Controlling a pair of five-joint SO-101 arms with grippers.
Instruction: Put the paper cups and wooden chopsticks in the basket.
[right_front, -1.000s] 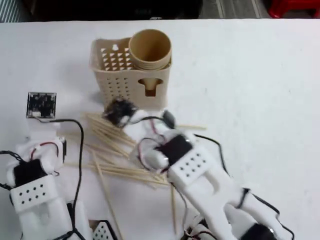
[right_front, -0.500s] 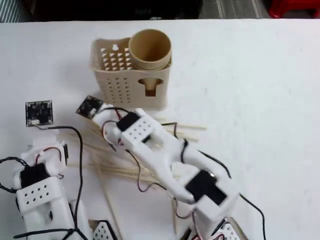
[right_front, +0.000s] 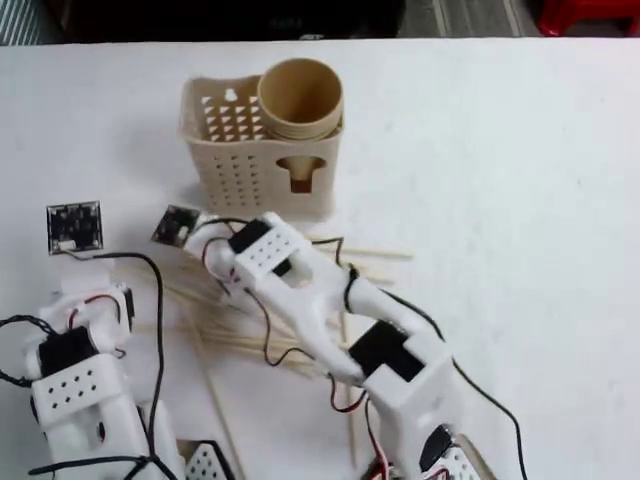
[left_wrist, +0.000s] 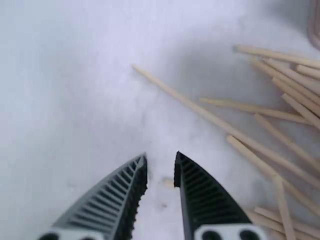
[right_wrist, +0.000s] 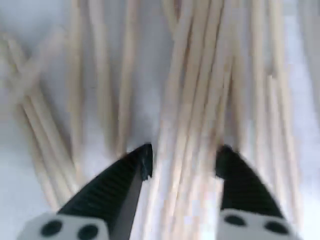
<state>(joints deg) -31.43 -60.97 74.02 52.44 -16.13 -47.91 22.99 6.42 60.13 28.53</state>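
Right gripper (right_wrist: 183, 151), jaws wide, straddles pale wooden chopsticks (right_wrist: 200, 75) scattered at six o'clock from the beige perforated plastic basket (right_front: 225, 150) holding tan stacked paper cups (right_front: 300, 95); left gripper (left_wrist: 160, 159) hangs narrowly parted.

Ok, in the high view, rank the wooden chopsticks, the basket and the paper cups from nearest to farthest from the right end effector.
1. Wooden chopsticks: right under the open right end effector.
2. Basket: just past the pile, toward the far edge.
3. Paper cups: stacked in the basket's right side, behind its front wall.
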